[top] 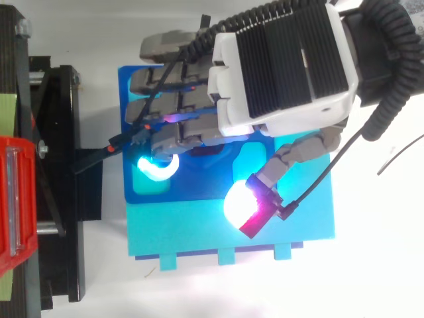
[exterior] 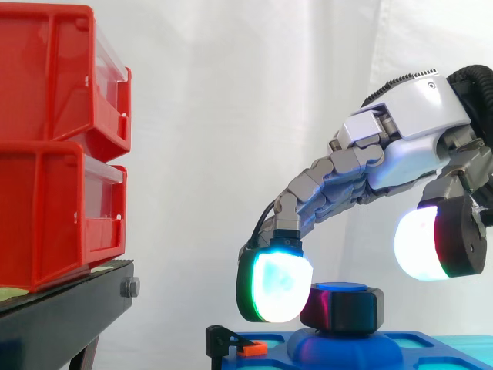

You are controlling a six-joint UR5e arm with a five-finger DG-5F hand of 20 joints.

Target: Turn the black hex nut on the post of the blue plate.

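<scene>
Black hex nut [exterior: 344, 310]: looked rigid, light, smooth; grip opposite flats.
Hand [exterior: 416, 116]: fingers stood apart, unclamped, straddling it.

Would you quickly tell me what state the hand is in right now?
The hand is open: one fingertip pad rests beside the black hex nut, the thumb is clear of it, and nothing is gripped.

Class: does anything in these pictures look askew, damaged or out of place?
Nothing stands out. The black hex nut sits level on the blue plate, and the red bins stand stacked upright.
</scene>
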